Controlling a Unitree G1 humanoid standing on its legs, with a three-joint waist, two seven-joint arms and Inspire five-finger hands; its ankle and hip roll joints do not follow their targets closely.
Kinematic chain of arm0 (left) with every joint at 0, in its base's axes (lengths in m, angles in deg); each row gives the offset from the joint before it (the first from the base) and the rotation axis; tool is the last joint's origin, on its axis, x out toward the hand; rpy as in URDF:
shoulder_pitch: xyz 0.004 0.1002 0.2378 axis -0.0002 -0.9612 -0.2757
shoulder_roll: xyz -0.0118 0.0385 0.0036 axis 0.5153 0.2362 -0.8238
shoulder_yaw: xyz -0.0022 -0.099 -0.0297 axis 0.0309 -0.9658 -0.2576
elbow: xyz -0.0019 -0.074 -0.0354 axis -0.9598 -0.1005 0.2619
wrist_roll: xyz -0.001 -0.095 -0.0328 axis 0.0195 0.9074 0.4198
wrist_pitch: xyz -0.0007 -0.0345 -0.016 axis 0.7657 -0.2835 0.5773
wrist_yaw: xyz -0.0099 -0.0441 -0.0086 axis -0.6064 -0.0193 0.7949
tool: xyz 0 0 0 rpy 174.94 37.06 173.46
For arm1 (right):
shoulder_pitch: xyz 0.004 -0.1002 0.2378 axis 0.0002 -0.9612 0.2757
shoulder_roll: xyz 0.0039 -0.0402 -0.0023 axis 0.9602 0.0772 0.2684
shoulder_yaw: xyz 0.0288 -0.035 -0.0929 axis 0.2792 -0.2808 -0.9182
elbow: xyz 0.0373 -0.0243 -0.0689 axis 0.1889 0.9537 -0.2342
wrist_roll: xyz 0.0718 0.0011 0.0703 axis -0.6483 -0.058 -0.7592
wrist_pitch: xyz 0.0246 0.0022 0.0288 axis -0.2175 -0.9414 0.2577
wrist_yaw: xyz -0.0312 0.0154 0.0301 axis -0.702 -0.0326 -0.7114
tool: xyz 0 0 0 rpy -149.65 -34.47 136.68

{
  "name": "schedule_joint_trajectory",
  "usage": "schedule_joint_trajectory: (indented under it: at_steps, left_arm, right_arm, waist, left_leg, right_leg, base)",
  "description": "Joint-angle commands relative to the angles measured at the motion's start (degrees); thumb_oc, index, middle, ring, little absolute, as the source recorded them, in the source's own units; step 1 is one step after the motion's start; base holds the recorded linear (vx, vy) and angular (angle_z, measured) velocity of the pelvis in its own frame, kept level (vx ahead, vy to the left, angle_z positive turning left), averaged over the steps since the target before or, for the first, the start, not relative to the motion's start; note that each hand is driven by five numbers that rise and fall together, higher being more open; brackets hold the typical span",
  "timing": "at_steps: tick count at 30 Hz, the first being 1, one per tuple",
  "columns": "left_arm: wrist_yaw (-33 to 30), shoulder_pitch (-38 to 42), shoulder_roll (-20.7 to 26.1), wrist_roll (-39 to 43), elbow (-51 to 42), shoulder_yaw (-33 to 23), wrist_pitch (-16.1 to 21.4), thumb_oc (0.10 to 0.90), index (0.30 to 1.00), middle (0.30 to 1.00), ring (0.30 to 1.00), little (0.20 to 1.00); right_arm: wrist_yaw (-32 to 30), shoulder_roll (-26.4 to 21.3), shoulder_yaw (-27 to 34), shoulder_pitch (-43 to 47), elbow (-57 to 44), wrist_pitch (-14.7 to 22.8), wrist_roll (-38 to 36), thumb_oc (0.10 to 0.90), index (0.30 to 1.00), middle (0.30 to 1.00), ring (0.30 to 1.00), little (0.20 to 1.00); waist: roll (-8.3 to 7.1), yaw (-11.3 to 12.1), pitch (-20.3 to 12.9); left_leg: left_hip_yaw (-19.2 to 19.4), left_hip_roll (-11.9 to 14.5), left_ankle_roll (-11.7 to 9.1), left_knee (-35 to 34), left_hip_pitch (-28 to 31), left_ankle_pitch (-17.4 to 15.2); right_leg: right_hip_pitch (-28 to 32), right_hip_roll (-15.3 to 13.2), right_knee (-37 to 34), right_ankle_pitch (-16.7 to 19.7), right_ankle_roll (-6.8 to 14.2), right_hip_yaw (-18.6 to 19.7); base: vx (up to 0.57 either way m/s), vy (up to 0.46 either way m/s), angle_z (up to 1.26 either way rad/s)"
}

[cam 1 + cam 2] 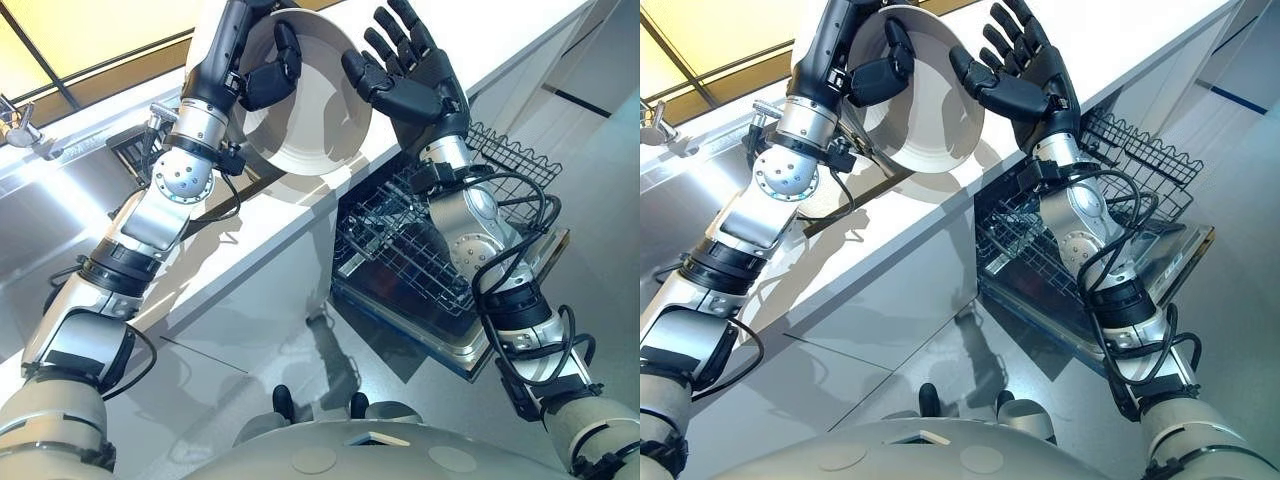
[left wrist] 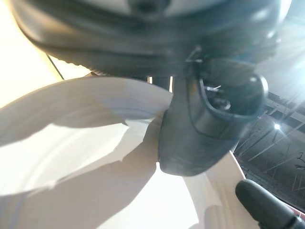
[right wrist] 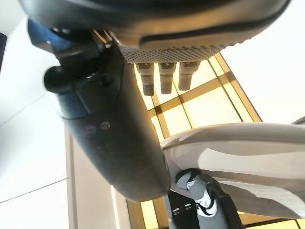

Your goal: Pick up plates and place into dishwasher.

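Note:
A white plate [image 1: 318, 100] is held tilted above the white counter, its hollow side facing me. My left hand [image 1: 268, 72] is shut on its left rim, thumb across the inside; the left wrist view shows that thumb [image 2: 200, 133] pressed on the plate [image 2: 86, 157]. My right hand [image 1: 412, 72] stands open just right of the plate, fingers spread and straight, thumb close to the rim. The right wrist view shows the plate's rim [image 3: 238, 143] beside the right thumb [image 3: 114, 143]. The open dishwasher [image 1: 440, 250] with its wire rack lies below the right arm.
The white counter [image 1: 260, 235] runs diagonally across the scene, with a steel sink area [image 1: 60, 190] at the left and a tap [image 1: 22, 128]. The dishwasher's lowered door [image 1: 470, 345] juts out over the grey floor [image 1: 290, 350].

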Motion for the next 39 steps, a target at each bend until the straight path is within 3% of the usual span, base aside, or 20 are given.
schedule_joint_trajectory:
  at_steps: [1, 6, 18, 21, 22, 26, 34, 35, 37, 38, 39]
  left_arm:
    - [-4.5, 7.3, 2.1, -0.3, 0.4, -3.0, 5.0, 0.100, 0.300, 0.300, 0.300, 0.200]
    - [-5.0, 8.9, 0.2, -1.3, 1.0, -0.4, 4.9, 0.100, 0.300, 0.300, 0.300, 0.200]
    - [-5.4, 11.6, -2.2, -0.3, -0.4, 4.2, 3.5, 0.100, 0.300, 0.300, 0.300, 0.200]
    - [-5.0, 11.8, -2.3, 0.0, -0.5, 4.7, 4.1, 0.100, 0.300, 0.300, 0.300, 0.200]
    - [-4.9, 11.9, -2.4, 0.1, -0.5, 4.9, 4.4, 0.100, 0.300, 0.300, 0.300, 0.200]
    - [-4.9, 11.0, -2.4, 0.7, -0.8, 4.5, 4.4, 0.100, 0.300, 0.300, 0.300, 0.200]
    - [-3.5, 9.4, -2.9, 1.4, -2.1, 1.9, 2.9, 0.100, 0.300, 0.300, 0.300, 0.200]
    - [-3.4, 9.3, -3.0, 1.3, -2.4, 1.8, 2.6, 0.100, 0.300, 0.300, 0.300, 0.200]
    - [-3.4, 8.9, -3.0, 1.0, -2.8, 1.6, 2.5, 0.100, 0.300, 0.300, 0.300, 0.200]
    - [-3.3, 8.5, -3.0, 0.8, -2.8, 1.4, 2.6, 0.100, 0.300, 0.300, 0.300, 0.200]
    - [-3.3, 8.3, -3.1, 0.7, -2.9, 1.2, 2.7, 0.100, 0.300, 0.300, 0.300, 0.200]
  right_arm:
    - [2.8, 0.3, 0.6, 6.0, -2.5, 0.5, -1.6, 0.800, 0.900, 0.900, 0.900, 0.900]
    - [3.0, 1.6, -3.6, 8.1, -0.5, -4.1, -5.3, 0.800, 0.900, 0.900, 0.900, 0.900]
    - [1.8, 5.6, -8.5, 10.1, 1.7, -3.3, -7.6, 0.800, 0.900, 0.900, 0.900, 0.900]
    - [3.8, 7.4, -8.9, 10.3, 1.7, -3.5, -18.8, 0.800, 0.900, 0.900, 0.900, 0.900]
    - [5.1, 8.3, -9.1, 10.1, 1.6, -2.6, -22.7, 0.800, 0.900, 0.900, 0.900, 0.900]
    - [2.6, 8.8, -7.3, 10.1, 0.5, 6.0, -19.1, 0.800, 0.900, 0.900, 0.900, 0.900]
    - [0.6, 7.9, -3.4, 8.9, -0.3, 3.8, -17.5, 0.800, 0.900, 0.900, 0.900, 0.900]
    - [0.2, 8.0, -3.3, 8.2, -0.2, 4.0, -16.9, 0.325, 0.493, 0.493, 0.493, 0.425]
    - [0.4, 8.0, -3.1, 7.5, -0.2, 4.0, -16.6, 0.188, 0.375, 0.375, 0.375, 0.288]
    - [0.5, 8.1, -3.0, 7.1, -0.1, 4.1, -15.5, 0.177, 0.366, 0.366, 0.366, 0.277]
    - [0.5, 8.1, -2.9, 6.9, -0.1, 4.1, -14.9, 0.100, 0.300, 0.300, 0.300, 0.200]
  waist:
    - [0.45, 1.1, -7.0]
    - [0.07, 1.5, -7.0]
    - [-0.14, 2.2, -6.7]
    - [-0.11, 2.5, -6.5]
    - [-0.15, 2.7, -6.4]
    - [-0.24, 3.0, -6.3]
    - [-0.27, 2.5, -6.3]
    - [-0.22, 2.5, -6.4]
    - [-0.23, 2.4, -6.5]
    - [-0.24, 2.4, -6.5]
    - [-0.22, 2.4, -6.5]
  left_leg:
    - [1.4, -0.3, -1.9, 0.5, 1.9, -6.7]
    - [1.2, -0.5, -1.9, 0.6, 1.7, -6.6]
    - [0.6, -0.7, -1.7, 0.6, 1.5, -6.6]
    - [0.5, -0.8, -1.7, 0.6, 1.6, -6.6]
    - [0.5, -0.8, -1.7, 0.6, 1.6, -6.6]
    - [0.3, -0.8, -1.8, 0.8, 1.5, -6.7]
    - [0.5, -0.9, -1.6, 0.8, 1.8, -6.9]
    - [0.5, -0.9, -1.6, 0.7, 1.8, -6.9]
    - [0.5, -0.9, -1.6, 0.7, 1.7, -6.9]
    - [0.5, -0.9, -1.6, 0.7, 1.7, -6.9]
    - [0.5, -0.9, -1.6, 0.6, 1.8, -6.9]
  right_leg:
    - [-4.4, 0.5, 6.9, -4.5, 4.5, -1.0]
    - [-4.2, 0.5, 6.5, -4.2, 4.5, -1.1]
    - [-4.0, 0.5, 5.8, -3.9, 4.4, -1.4]
    - [-3.8, 0.5, 5.7, -3.9, 4.4, -1.5]
    - [-3.8, 0.5, 5.6, -3.8, 4.4, -1.6]
    - [-3.8, 0.6, 5.9, -4.0, 4.4, -1.7]
    - [-4.1, 0.5, 6.5, -4.2, 4.5, -1.6]
    - [-4.1, 0.5, 6.4, -4.2, 4.6, -1.5]
    - [-4.1, 0.5, 6.3, -4.1, 4.6, -1.5]
    - [-4.1, 0.5, 6.2, -4.1, 4.6, -1.4]
    - [-4.1, 0.5, 6.2, -4.1, 4.6, -1.4]
  base:
    - [0.00, 0.000, 0.00]
    - [0.00, 0.000, 0.00]
    - [0.00, 0.001, 0.02]
    - [0.00, 0.000, 0.00]
    - [0.00, 0.000, 0.00]
    - [0.01, 0.001, 0.04]
    - [0.00, 0.000, 0.01]
    - [0.03, 0.005, 0.00]
    - [0.03, 0.004, 0.00]
    - [0.00, 0.000, 0.00]
    - [0.00, 0.000, 0.00]
